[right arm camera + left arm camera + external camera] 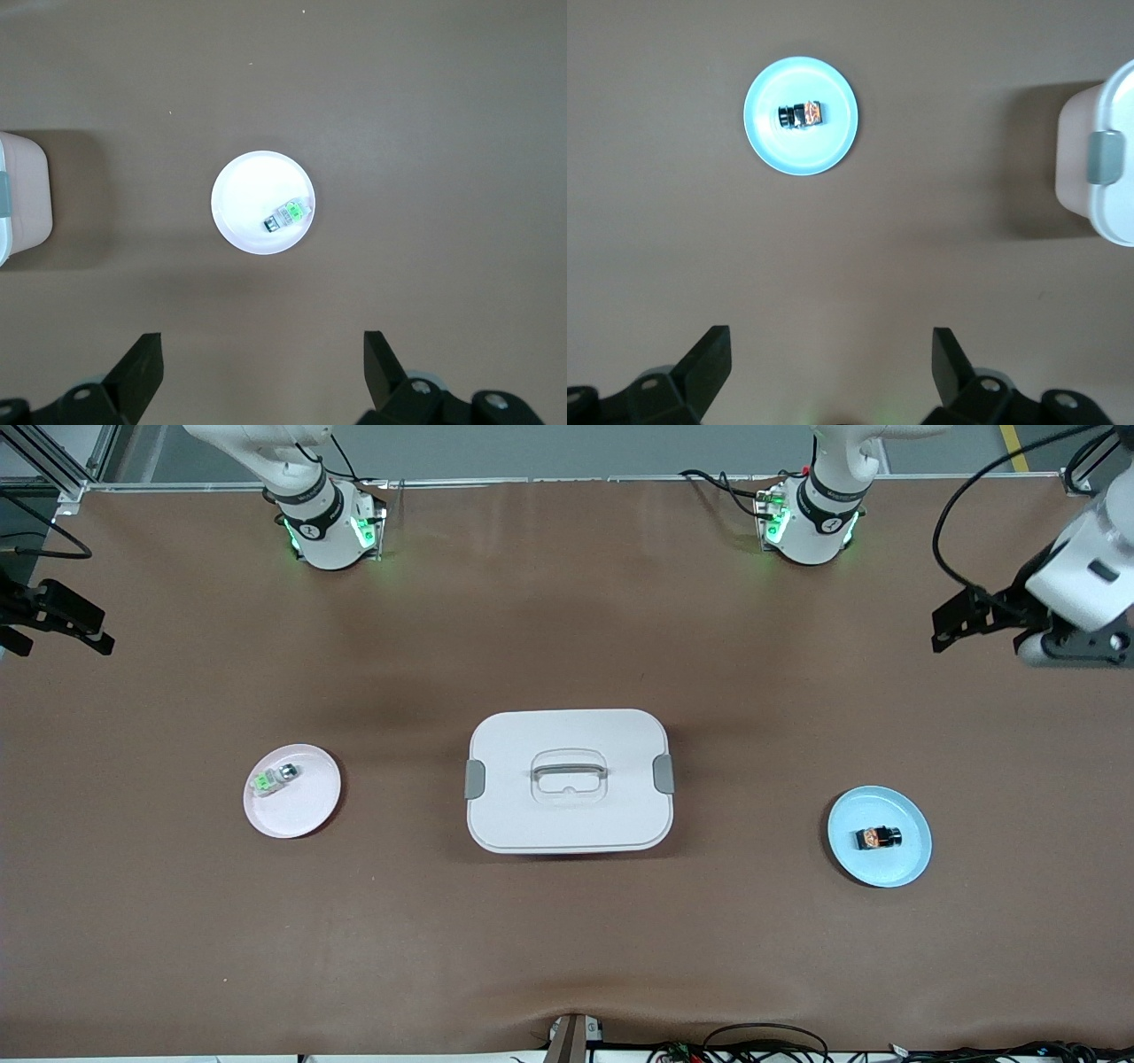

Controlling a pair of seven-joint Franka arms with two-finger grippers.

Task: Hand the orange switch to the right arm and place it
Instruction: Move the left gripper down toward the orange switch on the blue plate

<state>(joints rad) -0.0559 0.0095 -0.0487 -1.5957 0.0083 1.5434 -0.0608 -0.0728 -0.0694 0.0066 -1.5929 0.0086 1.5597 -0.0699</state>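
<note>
The orange switch [877, 837], a tiny black part with a copper top, lies on a light blue plate [904, 864] toward the left arm's end of the table. The left wrist view shows both the switch [801, 114] and the plate [833, 146]. My left gripper [830, 363] is open and empty, high over bare table at that end, well clear of the plate; it shows at the edge of the front view [1045, 638]. My right gripper [263, 363] is open and empty, high over bare table at the right arm's end [53, 615].
A white lidded box with a handle [567, 779] stands mid-table. A pale pink plate [306, 815] toward the right arm's end holds a green-and-white part [273, 778], also seen in the right wrist view [289, 215]. Cables run along the table's near edge.
</note>
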